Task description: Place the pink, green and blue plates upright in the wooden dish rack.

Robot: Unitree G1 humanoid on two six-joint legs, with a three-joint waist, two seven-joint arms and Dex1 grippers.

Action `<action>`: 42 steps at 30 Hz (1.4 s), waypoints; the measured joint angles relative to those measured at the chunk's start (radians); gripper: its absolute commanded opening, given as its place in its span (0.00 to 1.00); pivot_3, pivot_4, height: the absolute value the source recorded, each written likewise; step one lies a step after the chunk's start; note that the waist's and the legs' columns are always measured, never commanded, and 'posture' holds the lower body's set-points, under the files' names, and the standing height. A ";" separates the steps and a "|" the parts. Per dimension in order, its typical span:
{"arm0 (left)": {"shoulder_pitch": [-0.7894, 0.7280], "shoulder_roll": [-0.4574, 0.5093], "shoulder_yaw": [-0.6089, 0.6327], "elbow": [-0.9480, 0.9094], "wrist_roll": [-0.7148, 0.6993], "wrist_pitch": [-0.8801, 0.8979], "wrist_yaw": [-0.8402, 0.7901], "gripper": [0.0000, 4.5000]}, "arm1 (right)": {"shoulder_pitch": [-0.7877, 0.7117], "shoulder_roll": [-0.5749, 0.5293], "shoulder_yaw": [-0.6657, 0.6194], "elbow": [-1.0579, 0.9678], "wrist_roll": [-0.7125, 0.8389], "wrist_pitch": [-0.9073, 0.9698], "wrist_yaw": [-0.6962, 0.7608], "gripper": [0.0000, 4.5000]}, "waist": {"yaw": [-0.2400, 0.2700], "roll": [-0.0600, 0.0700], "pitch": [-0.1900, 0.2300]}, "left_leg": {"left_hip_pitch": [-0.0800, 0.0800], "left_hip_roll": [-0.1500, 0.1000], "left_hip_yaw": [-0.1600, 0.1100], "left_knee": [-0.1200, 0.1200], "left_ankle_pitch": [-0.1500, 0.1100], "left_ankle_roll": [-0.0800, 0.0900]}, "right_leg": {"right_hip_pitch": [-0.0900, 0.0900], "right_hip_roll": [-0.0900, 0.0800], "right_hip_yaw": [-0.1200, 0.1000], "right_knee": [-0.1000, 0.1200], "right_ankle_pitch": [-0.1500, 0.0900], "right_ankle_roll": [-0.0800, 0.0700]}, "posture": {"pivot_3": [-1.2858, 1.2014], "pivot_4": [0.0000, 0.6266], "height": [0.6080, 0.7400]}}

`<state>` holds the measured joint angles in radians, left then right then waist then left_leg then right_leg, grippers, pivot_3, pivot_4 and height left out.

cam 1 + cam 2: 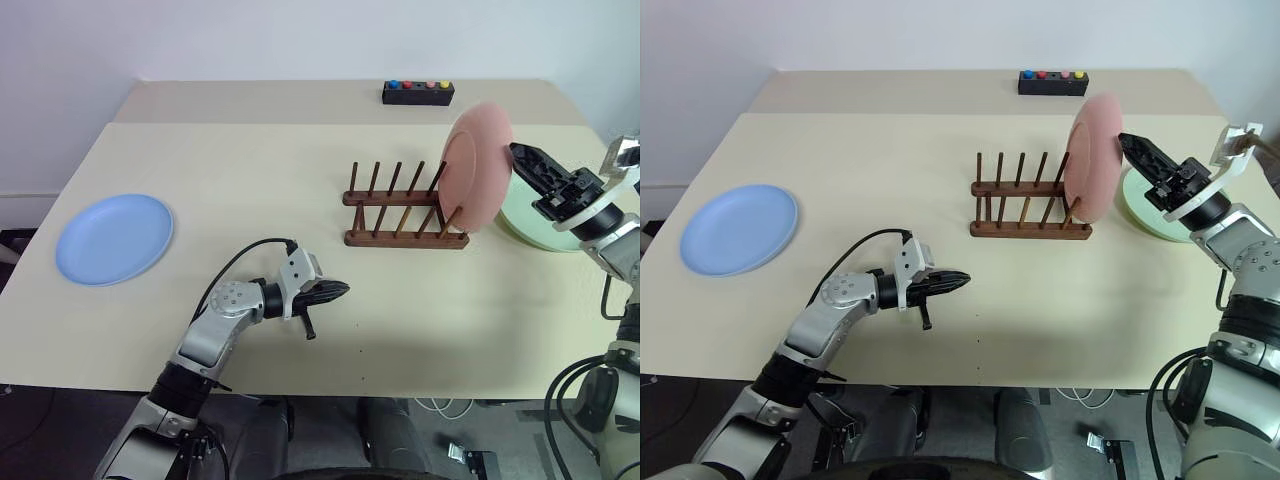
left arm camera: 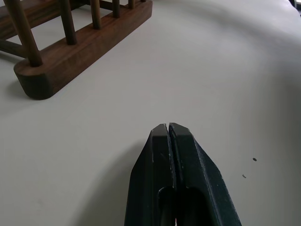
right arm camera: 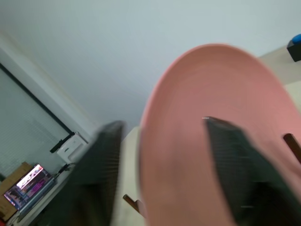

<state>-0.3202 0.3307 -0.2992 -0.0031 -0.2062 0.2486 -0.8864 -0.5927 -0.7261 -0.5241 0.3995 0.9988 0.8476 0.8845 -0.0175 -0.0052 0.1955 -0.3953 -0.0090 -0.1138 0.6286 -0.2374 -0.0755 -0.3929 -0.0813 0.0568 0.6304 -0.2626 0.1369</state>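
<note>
Standing upright at the right end of the wooden dish rack (image 1: pixel 405 207), the pink plate (image 1: pixel 476 166) leans between the last pegs. My right gripper (image 1: pixel 1138 157) sits just beside its rim with both fingers spread apart on either side of the plate, not pinching it. The green plate (image 1: pixel 1147 216) lies flat on the table (image 1: pixel 300 160) beneath that arm. The blue plate (image 1: pixel 114 238) lies flat far off on the left. My left gripper (image 2: pixel 168 128) hovers over the table near the rack, fingers pressed together and holding nothing.
</note>
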 measured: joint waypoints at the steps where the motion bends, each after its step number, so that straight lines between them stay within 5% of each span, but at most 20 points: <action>1: 0.000 0.000 0.000 0.000 0.000 0.000 0.001 0.00 | 0.000 0.000 0.000 0.000 -0.003 -0.007 -0.002 0.74 | 0.000 0.000 0.000 | 0.000 0.000 0.000 0.000 0.000 0.000 | 0.000 0.000 0.000 0.000 0.000 0.000 | 0.52 0.24 0.96; 13: 0.002 -0.002 0.000 -0.001 0.000 -0.001 0.012 0.00 | -0.025 -0.003 -0.092 -0.011 -0.063 -0.226 -0.066 0.74 | 0.002 0.000 0.000 | 0.000 0.000 0.000 0.000 0.000 0.000 | 0.000 0.000 0.000 0.000 0.000 0.000 | 0.52 0.24 0.96; 18: 0.013 -0.001 0.002 -0.005 0.000 0.000 0.018 0.00 | 0.084 -0.088 -0.099 -0.079 -0.245 -0.403 -0.126 0.74 | 0.003 0.000 0.000 | -0.001 0.000 0.000 0.000 0.000 0.000 | 0.000 0.000 0.000 -0.001 0.000 0.001 | 0.52 0.24 0.96; 28: -0.006 -0.018 -0.001 0.003 0.001 -0.003 0.003 0.00 | 0.311 -0.220 0.094 -0.062 -0.615 -0.645 -0.066 0.74 | -0.005 0.004 -0.001 | 0.001 0.000 0.002 0.000 0.000 0.000 | 0.000 0.000 0.001 0.000 0.000 0.000 | 0.52 0.24 0.96; 42: -0.006 -0.027 -0.001 0.022 0.003 -0.020 0.009 0.00 | 0.093 -0.229 0.395 0.363 -0.871 -0.794 0.069 0.74 | -0.004 0.004 0.000 | 0.002 0.000 0.002 0.000 0.000 0.000 | 0.001 0.000 0.002 0.000 0.000 0.000 | 0.52 0.24 0.96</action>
<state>-0.3258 0.3033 -0.2999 0.0190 -0.2032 0.2286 -0.8772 -0.5001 -0.9552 -0.1291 0.7624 0.1283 0.0538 0.9535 -0.0214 -0.0008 0.1952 -0.3937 -0.0092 -0.1116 0.6290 -0.2375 -0.0756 -0.3920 -0.0816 0.0584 0.6302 -0.2629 0.1371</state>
